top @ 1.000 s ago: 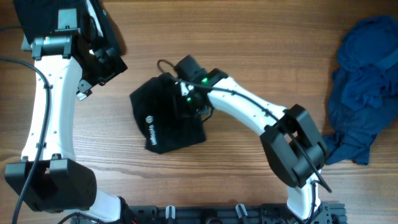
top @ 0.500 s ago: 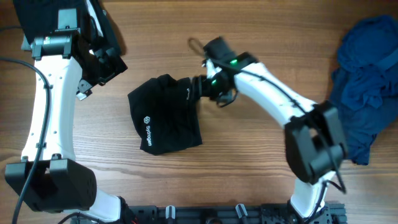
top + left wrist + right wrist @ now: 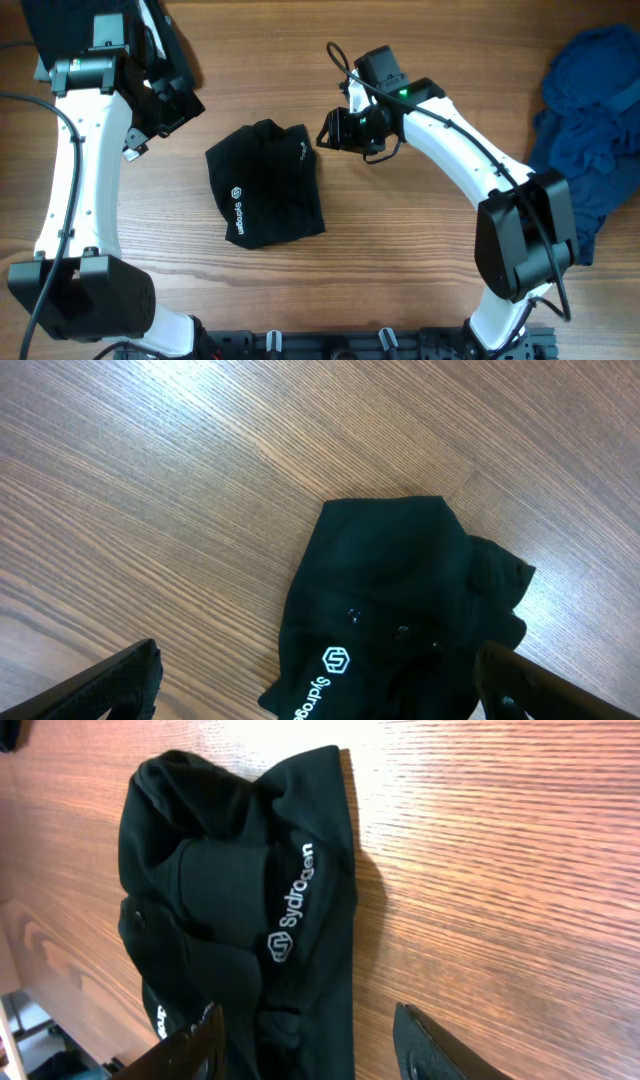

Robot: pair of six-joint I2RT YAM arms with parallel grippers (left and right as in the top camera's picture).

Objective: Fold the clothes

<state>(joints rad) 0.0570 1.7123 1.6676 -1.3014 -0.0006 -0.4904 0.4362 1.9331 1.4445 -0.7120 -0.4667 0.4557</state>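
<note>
A black rumpled garment (image 3: 266,183) with a white logo lies on the wooden table, centre-left. It also shows in the left wrist view (image 3: 400,610) and the right wrist view (image 3: 250,900). My right gripper (image 3: 333,132) is open and empty, just right of the garment's upper right corner, not touching it. In the right wrist view its fingers (image 3: 310,1050) straddle the garment's edge from above. My left gripper (image 3: 165,95) is open and empty, up and to the left of the garment, fingers spread wide in its wrist view (image 3: 320,685).
A heap of blue clothes (image 3: 585,140) lies at the table's right edge. The right arm's white links (image 3: 470,150) stretch from bottom right toward the centre. The left arm (image 3: 80,170) stands along the left side.
My right gripper has let go of the black garment and pulled back up and to the right. The garment now lies bunched and rumpled. The left arm has not moved.
</note>
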